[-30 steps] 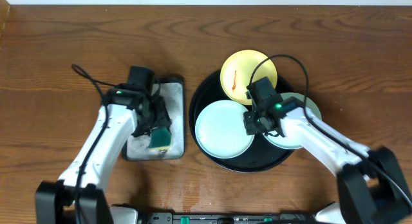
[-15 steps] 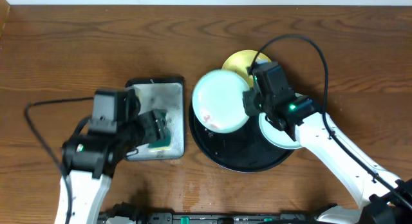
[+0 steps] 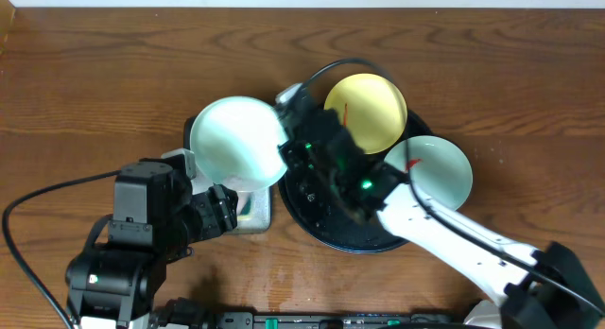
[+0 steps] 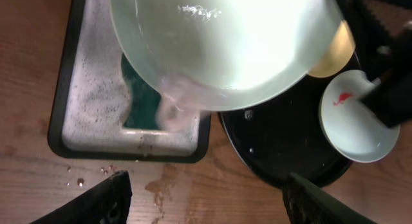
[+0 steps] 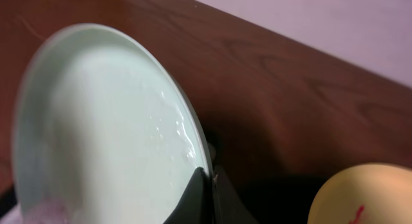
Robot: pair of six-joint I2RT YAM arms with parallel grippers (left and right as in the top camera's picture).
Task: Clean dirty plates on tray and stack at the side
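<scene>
1 lifted plate (image 3: 236, 140), mint, rim pinched by right gripper (image 5: 207, 185), hangs over small tray (image 4: 84, 114), left of black tray (image 3: 350, 230). Yellow plate (image 3: 367, 112) and smeared plate (image 3: 430, 173) sit on black tray. Left gripper (image 4: 209, 201) spread wide, empty, lifted plate just ahead. Sponge (image 4: 136, 102) in small tray, nearer left arm. Wooden table (image 3: 95, 74), few droplets.
</scene>
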